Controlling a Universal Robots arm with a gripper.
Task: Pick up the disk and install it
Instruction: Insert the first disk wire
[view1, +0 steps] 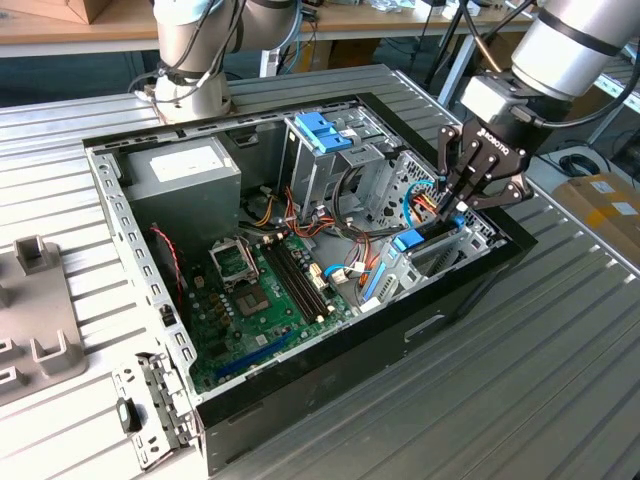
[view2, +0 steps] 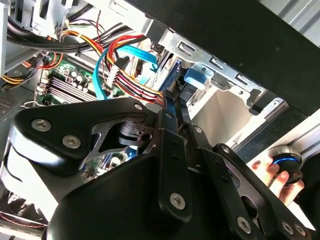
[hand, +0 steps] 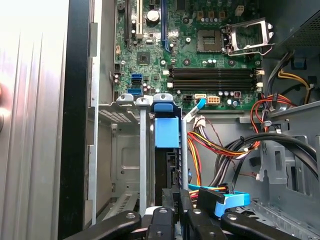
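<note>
Exterior view first: the gripper (view1: 462, 205) is reached down inside the open computer case (view1: 330, 375), at the corner bay on that view's right, and the disk (view1: 408, 241) already stands on edge in the slot there, its light-blue carrier end poking up just beside and below the fingertips. I'd judge the pick-up is over and the install nearly finished; whether the disk is pushed fully home I can't make out.

In the first wrist view the disk (hand: 166, 132) sits upright between the metal rails of the drive bay (hand: 142, 150), blue carrier end toward the motherboard (hand: 195, 45), with the fingers (hand: 181, 210) drawn close together at its near edge. They seem to pinch or press that edge, though the contact itself is hidden.

In the second wrist view a person's hand (view2: 277, 175) rests on a round knob outside the case.
</note>
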